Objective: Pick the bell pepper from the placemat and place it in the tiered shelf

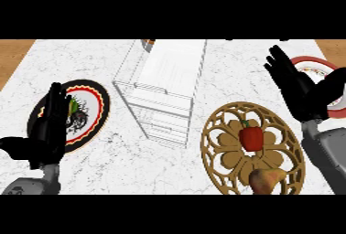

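Right hand (300, 89) raised open, fingers (278, 61) straight, spread, holding nothing; parked up and to the right of the target, probably a start pose ahead of the reach. Red bell pepper (251, 138) lying at centre of round wooden placemat (228, 119), below and left of those fingertips, well apart, untouched. Pear-like brownish fruit (266, 179) on the mat's near edge, just below the pepper: distractor, worth avoiding on approach. White wire tiered shelf (162, 93) left of the right fingers, standing between both hands, so reachable for the drop. Left hand (47, 125) also open, fingers up, gripping nothing, resting over a patterned plate (94, 107); looks idle. Second red-rimmed plate (317, 64) partly hidden behind the right palm. Marble bench (88, 59) under everything. Judged step: pick not yet begun; next needs right hand down onto pepper, then leftward carry to shelf.
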`<state>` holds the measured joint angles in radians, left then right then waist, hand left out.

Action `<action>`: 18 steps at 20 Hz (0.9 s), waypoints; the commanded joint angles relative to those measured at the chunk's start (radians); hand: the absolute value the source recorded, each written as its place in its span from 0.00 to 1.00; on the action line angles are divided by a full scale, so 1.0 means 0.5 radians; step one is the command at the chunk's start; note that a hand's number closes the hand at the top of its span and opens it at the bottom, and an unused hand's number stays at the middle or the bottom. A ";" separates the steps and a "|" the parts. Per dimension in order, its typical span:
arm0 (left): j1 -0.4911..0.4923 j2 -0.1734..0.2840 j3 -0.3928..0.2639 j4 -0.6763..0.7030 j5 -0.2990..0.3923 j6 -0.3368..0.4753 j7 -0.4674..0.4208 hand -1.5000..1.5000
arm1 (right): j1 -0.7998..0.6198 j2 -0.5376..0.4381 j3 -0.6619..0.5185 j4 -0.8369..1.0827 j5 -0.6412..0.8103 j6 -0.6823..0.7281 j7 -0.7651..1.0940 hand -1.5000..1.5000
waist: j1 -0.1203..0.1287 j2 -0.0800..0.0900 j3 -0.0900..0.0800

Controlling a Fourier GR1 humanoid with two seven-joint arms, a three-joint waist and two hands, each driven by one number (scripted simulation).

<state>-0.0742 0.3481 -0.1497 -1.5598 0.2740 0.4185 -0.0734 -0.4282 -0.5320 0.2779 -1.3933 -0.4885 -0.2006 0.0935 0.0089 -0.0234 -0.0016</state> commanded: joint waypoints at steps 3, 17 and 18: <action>0.121 0.139 -0.078 0.081 -0.039 -0.160 0.094 0.50 | 0.244 -0.268 -0.067 -0.047 0.334 -0.477 0.174 0.00 | -0.140 0.018 -0.005; 0.015 0.159 -0.285 0.396 -0.092 -0.520 0.216 0.50 | 1.064 -0.288 0.029 -0.727 0.772 -1.325 0.356 0.00 | -0.090 0.041 -0.002; 0.147 0.133 -0.332 0.323 -0.130 -0.485 0.171 0.50 | 1.118 -0.369 0.009 -0.886 0.772 -1.315 0.458 0.00 | -0.069 0.036 -0.002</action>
<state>0.0060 0.4251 -0.3052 -1.4230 0.2206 0.2023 0.0228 0.0565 -0.6885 0.2317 -1.6566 -0.1620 -0.8245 0.2715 -0.0553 -0.0081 -0.0029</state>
